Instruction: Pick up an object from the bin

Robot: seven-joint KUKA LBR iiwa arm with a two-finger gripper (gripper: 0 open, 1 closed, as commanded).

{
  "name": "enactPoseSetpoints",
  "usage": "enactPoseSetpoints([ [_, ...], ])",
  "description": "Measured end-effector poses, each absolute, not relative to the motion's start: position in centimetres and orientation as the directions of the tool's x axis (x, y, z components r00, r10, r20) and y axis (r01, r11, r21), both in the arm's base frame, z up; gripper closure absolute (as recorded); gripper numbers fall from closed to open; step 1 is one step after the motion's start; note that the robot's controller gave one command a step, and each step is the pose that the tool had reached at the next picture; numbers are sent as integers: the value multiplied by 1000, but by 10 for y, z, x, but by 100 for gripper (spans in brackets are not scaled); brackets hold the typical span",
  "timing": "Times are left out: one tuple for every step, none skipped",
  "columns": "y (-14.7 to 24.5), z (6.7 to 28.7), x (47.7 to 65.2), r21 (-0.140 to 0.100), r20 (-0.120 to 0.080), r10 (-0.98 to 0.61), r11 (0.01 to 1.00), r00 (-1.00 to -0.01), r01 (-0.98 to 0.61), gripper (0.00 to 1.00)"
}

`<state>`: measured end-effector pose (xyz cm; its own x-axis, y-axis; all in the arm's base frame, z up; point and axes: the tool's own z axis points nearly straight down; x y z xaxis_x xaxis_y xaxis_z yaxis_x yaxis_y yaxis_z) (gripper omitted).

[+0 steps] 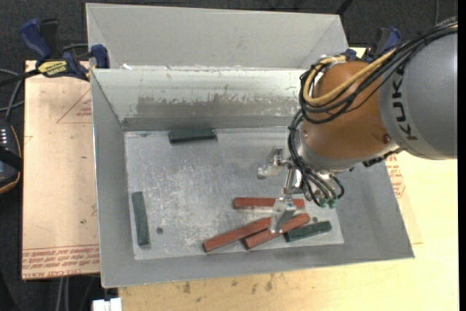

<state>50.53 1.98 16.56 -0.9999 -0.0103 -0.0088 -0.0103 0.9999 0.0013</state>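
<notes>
My gripper [274, 194] hangs under the orange wrist cover at the bin's front right and is open. One metal finger [270, 167] stands behind a red-brown bar [253, 203] and the other finger [281, 217] stands in front of it, so the bar lies flat between them. Just in front lie a long red-brown bar [233, 237], a shorter red-brown bar [285, 229] and a dark green bar [314, 231], close together on the bin floor. The lower finger reaches down among these.
A dark green bar [193, 135] lies along the back wall. Another dark green bar [140, 218] lies lengthwise by the left wall. The arm and its cables cover the bin's right side.
</notes>
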Motion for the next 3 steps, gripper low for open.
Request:
enactPoseSetpoints([
  [21, 83, 522, 6, 3, 191, 981, -982, 191, 100],
  [20, 84, 527, 10, -23, 194, 981, -981, 193, 100],
  [27, 263, 524, 3, -11, 169, 986, -986, 169, 100],
])
